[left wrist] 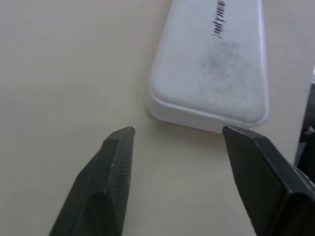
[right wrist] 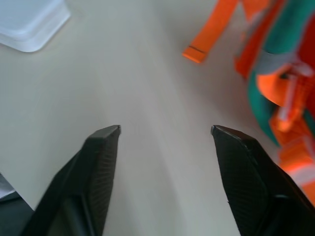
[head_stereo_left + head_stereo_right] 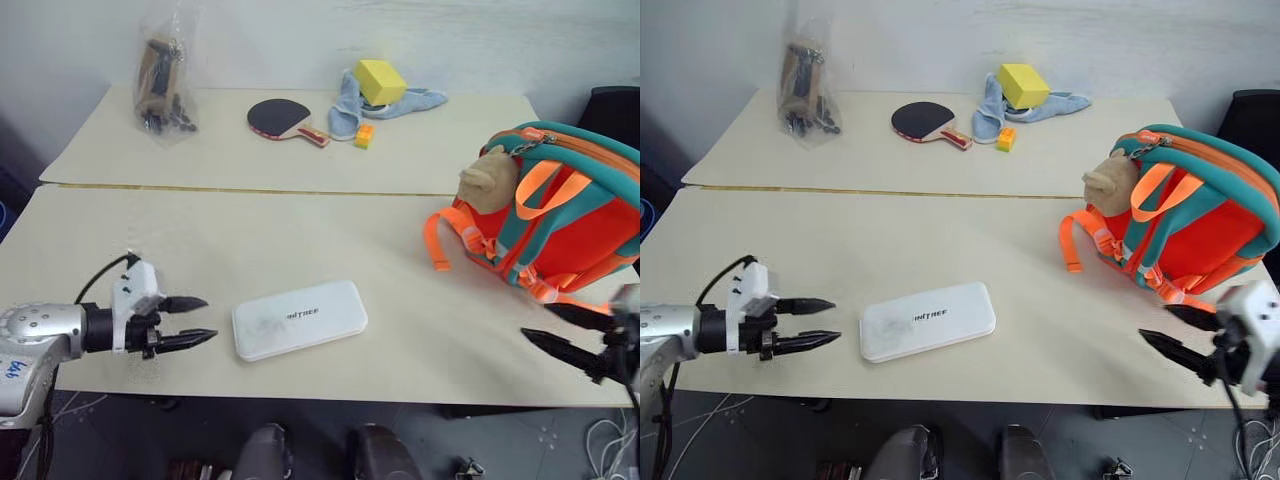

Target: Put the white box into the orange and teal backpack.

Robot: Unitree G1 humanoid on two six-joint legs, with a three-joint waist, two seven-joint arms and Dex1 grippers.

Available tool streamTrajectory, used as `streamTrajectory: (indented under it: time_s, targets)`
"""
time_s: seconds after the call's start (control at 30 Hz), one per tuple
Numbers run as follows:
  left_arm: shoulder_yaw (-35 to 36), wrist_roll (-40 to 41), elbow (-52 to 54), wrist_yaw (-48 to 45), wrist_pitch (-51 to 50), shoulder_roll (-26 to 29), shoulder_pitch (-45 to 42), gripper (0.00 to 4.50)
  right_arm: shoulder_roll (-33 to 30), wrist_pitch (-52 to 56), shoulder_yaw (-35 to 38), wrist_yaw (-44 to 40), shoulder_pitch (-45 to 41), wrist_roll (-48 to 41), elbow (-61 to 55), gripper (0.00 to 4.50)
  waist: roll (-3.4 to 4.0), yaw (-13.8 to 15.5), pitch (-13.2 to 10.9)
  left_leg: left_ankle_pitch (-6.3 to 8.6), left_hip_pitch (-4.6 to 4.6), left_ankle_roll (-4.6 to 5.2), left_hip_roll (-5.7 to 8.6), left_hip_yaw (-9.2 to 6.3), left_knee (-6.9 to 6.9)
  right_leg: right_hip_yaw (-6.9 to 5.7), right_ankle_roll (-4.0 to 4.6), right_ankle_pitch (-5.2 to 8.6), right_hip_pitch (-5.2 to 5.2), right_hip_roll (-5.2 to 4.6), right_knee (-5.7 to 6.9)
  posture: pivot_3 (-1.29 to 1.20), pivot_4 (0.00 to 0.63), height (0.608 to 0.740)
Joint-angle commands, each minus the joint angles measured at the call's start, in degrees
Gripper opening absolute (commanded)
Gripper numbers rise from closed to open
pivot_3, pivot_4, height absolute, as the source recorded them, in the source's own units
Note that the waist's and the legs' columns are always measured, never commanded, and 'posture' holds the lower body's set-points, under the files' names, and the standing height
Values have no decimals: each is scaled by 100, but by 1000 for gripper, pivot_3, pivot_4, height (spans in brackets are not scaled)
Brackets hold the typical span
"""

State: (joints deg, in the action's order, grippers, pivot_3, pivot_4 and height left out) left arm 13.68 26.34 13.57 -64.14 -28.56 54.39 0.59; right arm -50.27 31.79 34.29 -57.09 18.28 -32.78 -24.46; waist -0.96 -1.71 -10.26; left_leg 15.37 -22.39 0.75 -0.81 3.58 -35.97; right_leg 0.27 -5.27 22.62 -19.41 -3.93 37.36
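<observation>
My left claw (image 3: pixel 205 320) gapes empty beside the white box (image 3: pixel 299 319); its dark lettering is clear enough to read.

The white box (image 3: pixel 299 319) is lying flat on the table (image 3: pixel 300 230) before me, between my left gripper (image 3: pixel 196 321) and my right gripper (image 3: pixel 558 328). The orange and teal backpack (image 3: pixel 555 215) is sitting just behind my right gripper.
</observation>
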Motion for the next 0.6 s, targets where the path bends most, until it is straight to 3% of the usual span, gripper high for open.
streamTrajectory:
  time_s: [0.03,0.2,0.4,0.6]
  targets:
    - [-233,-262,162,-3,284,72,10,1744,-105,-205,-894,183,-576,342,-139,1685,0,-6,0,0,1,0,0,0,-2,1,0,0,1,0,0,0,150,740]
    - [-640,-495,21,192,333,-112,-18,99,57,-328,-1987,341,-1532,699,155,0,3,0,-1,0,-5,-1,0,0,2,0,2,1,-11,0,-1,0,150,740]
    - [-1066,-972,-295,726,407,-431,-353,39,573,-432,-3215,772,-2440,1385,609,0,2,17,-1,1,-12,2,0,-1,-10,-3,2,1,-12,0,4,0,150,740]
    - [-1361,-997,-363,857,286,-787,-1017,39,940,-540,-3762,957,-2815,1755,951,0,2,18,-2,-1,-11,3,3,-3,-13,-9,2,1,-11,-1,11,0,150,740]
